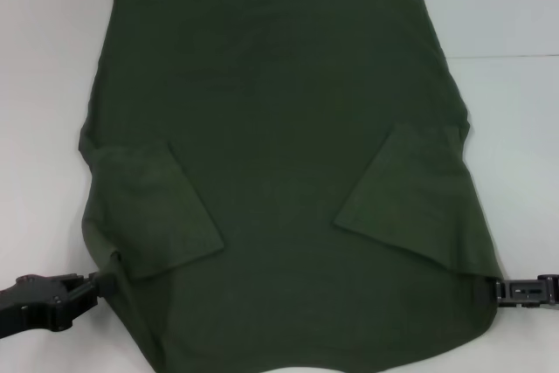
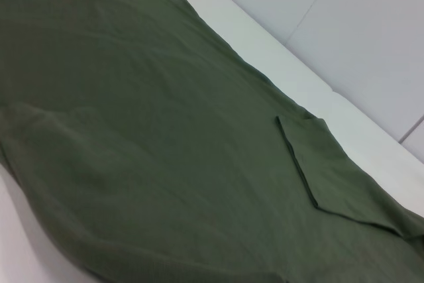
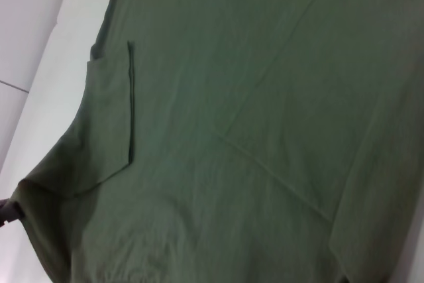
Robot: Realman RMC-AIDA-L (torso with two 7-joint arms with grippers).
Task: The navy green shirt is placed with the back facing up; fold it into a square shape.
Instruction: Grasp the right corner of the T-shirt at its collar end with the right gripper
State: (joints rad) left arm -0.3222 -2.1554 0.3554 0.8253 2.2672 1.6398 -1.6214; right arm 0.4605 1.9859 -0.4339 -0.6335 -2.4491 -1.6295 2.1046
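both sleeves are folded in over the back of the navy green shirt [image 1: 279, 128], and you've got it spread flat across most of the white surface [image 1: 515, 15], its straight hem up at the far edge and the collar end running off toward the near edge. your left sleeve flap [image 1: 153, 211] lies angled in on the left side, your right sleeve flap [image 1: 406, 194] mirrors it on the right side, and the two stay well apart with plain cloth between them. your left tool [image 1: 109, 284] sits at the near-left, touching the shirt's edge just below the left flap; its jaws are clamped on cloth. your right tool [image 1: 500, 290] is at the near-right, right against the shirt's side edge, and i cannot tell how its jaws stand. from your left wrist the far sleeve flap shows as a neat folded panel, with the pale surface beyond it. from your right wrist the cloth fills nearly everything, a diagonal crease crossing it.
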